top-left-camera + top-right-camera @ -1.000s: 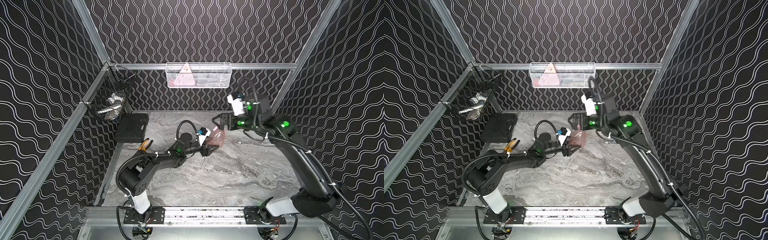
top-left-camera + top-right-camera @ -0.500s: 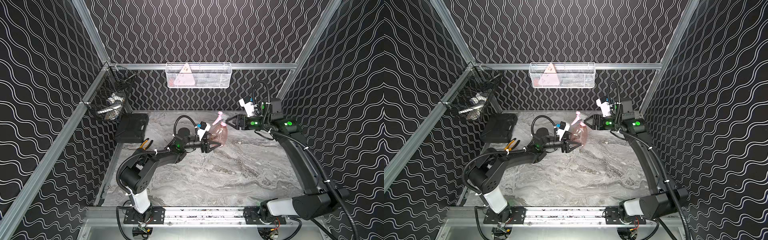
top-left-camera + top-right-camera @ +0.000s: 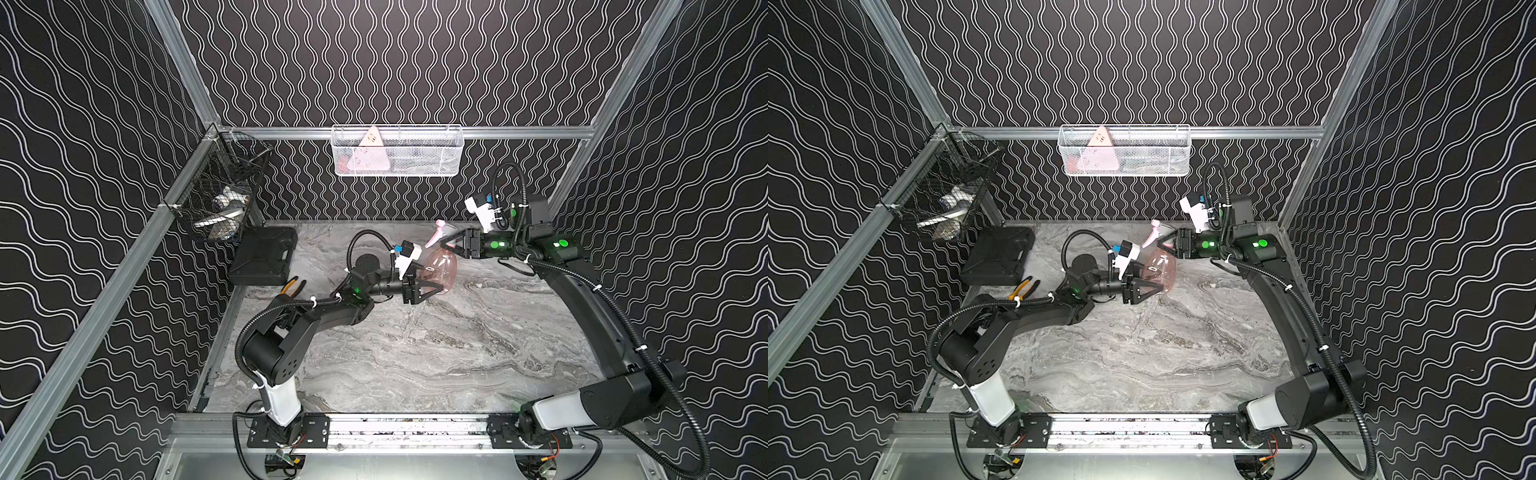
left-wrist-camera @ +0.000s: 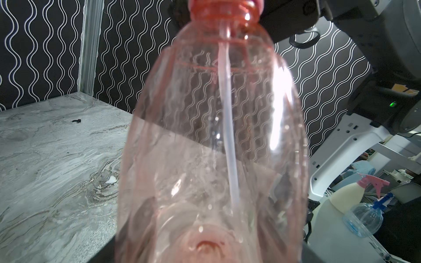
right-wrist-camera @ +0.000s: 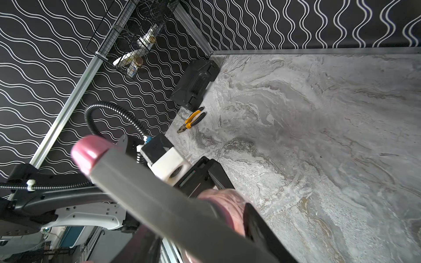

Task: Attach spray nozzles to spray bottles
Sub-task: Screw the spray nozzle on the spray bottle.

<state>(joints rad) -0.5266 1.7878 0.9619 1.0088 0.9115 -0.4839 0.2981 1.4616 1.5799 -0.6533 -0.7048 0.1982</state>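
Over on the left wall hangs a black wire basket (image 3: 232, 166) with some pale odds and ends in it, too small to make out. Below it a flat black plastic case (image 3: 264, 255) lies in the back corner of the grey marbled table (image 3: 415, 353). A pair of yellow-handled pliers (image 3: 294, 286) sits just beside the case.

Moving toward the middle, the left arm reaches across low, and the left gripper (image 3: 436, 287) has its black fingers drawn in tight on the base of a small translucent pink plastic bottle (image 3: 441, 268). The bottle is toward the back of the table, neck uppermost and leaning a little. Its base is held clear of the marble.

On its neck sits the opaque pink plastic trigger spray nozzle (image 3: 438, 232). Its thin pale tube (image 4: 227, 136) runs down inside the clear body. In the left wrist view the neck's threads (image 4: 223, 9) show bare below the collar.

High on the back wall hangs a white mesh basket (image 3: 436, 166) holding a pale pink rounded triangular plate (image 3: 370, 158).

From the right, the right gripper (image 3: 451, 246) comes in level at neck height. Its fingers (image 5: 159, 195) are closing in on either side of the nozzle's round screw collar, not yet gripping it.
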